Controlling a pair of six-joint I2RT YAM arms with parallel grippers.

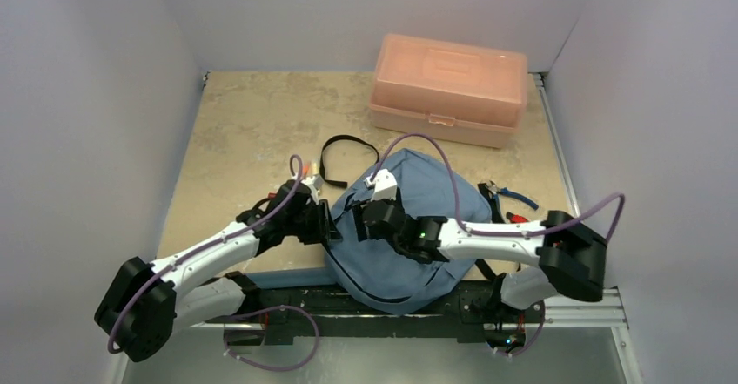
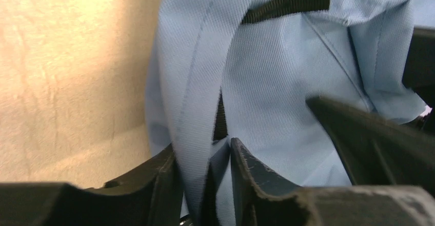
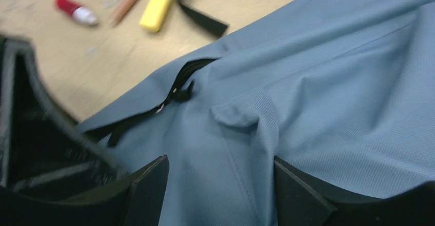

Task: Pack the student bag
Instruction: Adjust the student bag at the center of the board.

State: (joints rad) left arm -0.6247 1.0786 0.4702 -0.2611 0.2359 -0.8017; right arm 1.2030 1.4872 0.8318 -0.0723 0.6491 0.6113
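The student bag [image 1: 409,227] is a soft blue-grey backpack lying at the table's near edge between the two arms. My left gripper [image 1: 333,225] is at the bag's left side. In the left wrist view it [image 2: 202,157] is partly open around a fold of the bag's blue fabric. My right gripper [image 1: 365,217] hovers over the bag's top left part. In the right wrist view it [image 3: 219,177] is open, its jaws wide apart with bag fabric [image 3: 318,103] below them and nothing pinched. A dark zipper [image 3: 179,90] with an open gap runs just ahead.
A rigid salmon-pink box [image 1: 448,88] stands shut at the back. A black strap loop [image 1: 348,153] lies behind the bag. A yellow marker [image 3: 159,3], a pencil [image 3: 131,0] and a red-capped item [image 3: 74,11] lie left of the bag. Blue-handled pliers [image 1: 515,197] lie to its right.
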